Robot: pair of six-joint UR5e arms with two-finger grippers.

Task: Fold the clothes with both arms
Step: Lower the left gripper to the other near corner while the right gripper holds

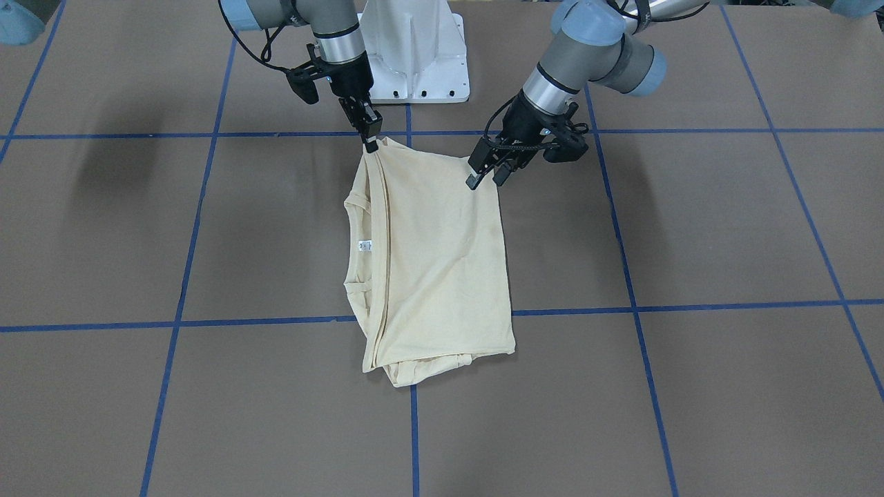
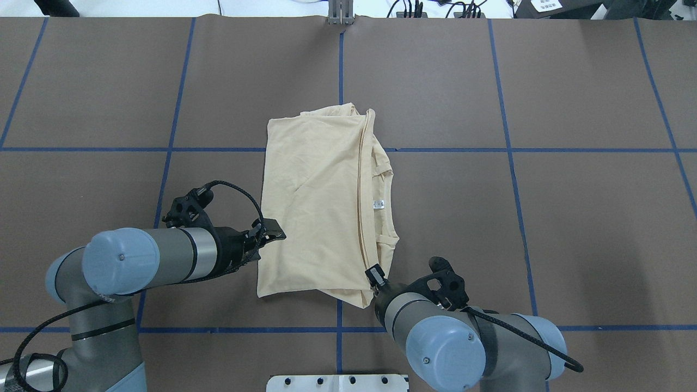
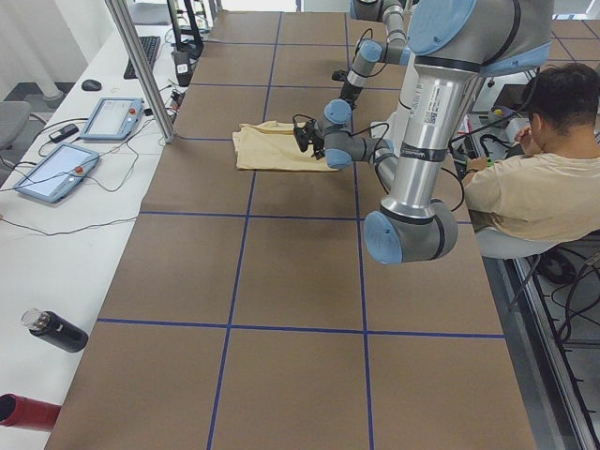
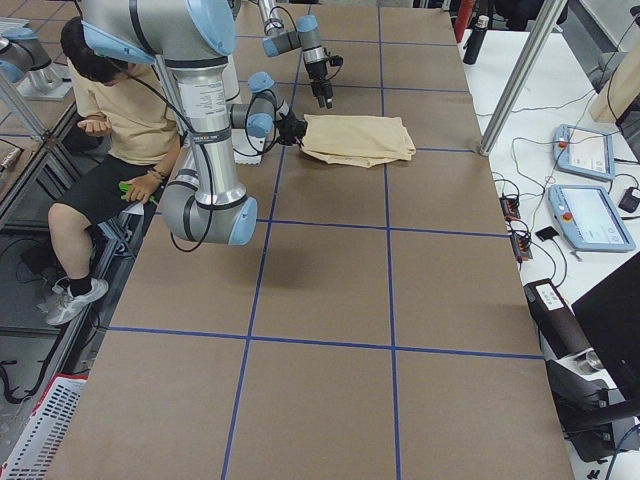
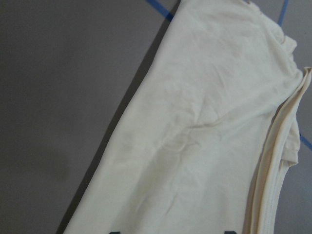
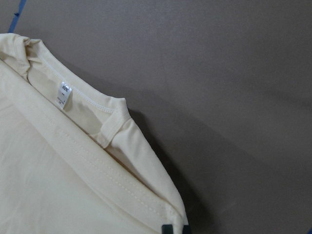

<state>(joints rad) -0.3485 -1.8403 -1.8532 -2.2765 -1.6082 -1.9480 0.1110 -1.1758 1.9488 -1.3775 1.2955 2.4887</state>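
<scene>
– While our right hand [image 2: 373, 275] pinches the T-shirt [image 2: 316, 218] at its 5 o'clock corner, seen overhead, the left hand [image 2: 274, 231] hangs spread at 8 o'clock, gripping nothing.
– Shirt's folded, centre of the surface [image 2: 544, 218], w/ collar [image 2: 384, 188] at 3. Risk: if we lift one-sided, thin layers slide & the fold opens.
– Or left pinches only the top ply.

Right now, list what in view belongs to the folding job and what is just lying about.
Job:
T-shirt
left tool, open at its edge
right tool, shut on its corner

Lying about:
black bottle
red cylinder
near tablet
far tablet
keyboard
mouse
</scene>
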